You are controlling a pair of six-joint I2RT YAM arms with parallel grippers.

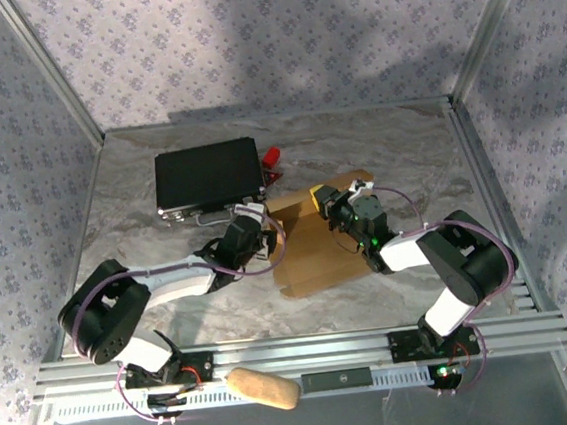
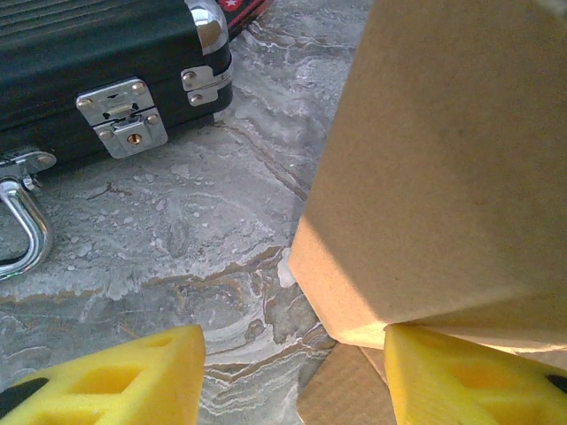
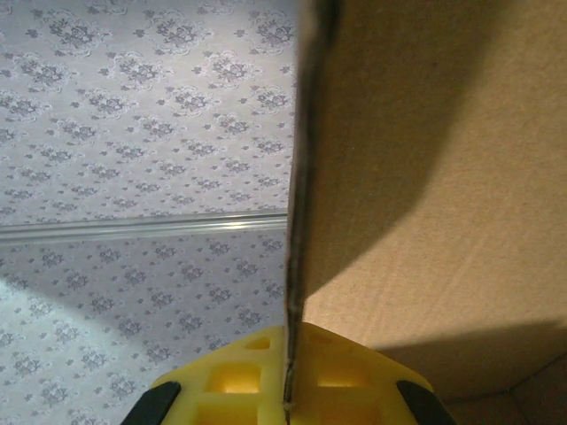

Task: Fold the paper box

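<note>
Right gripper (image 3: 288, 390) clamped on the raised edge of the paper box (image 3: 425, 177).
My left gripper (image 2: 288, 367), jaws partly spread and holding nothing, sits just beside the box at mid-table; both wrist views crop the cardboard, and the black case (image 2: 80, 53) is cut off.

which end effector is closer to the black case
Left. The left end effector is just in front of the black case; the right end effector is farther off, across the cardboard, pinching its raised flap.
</note>
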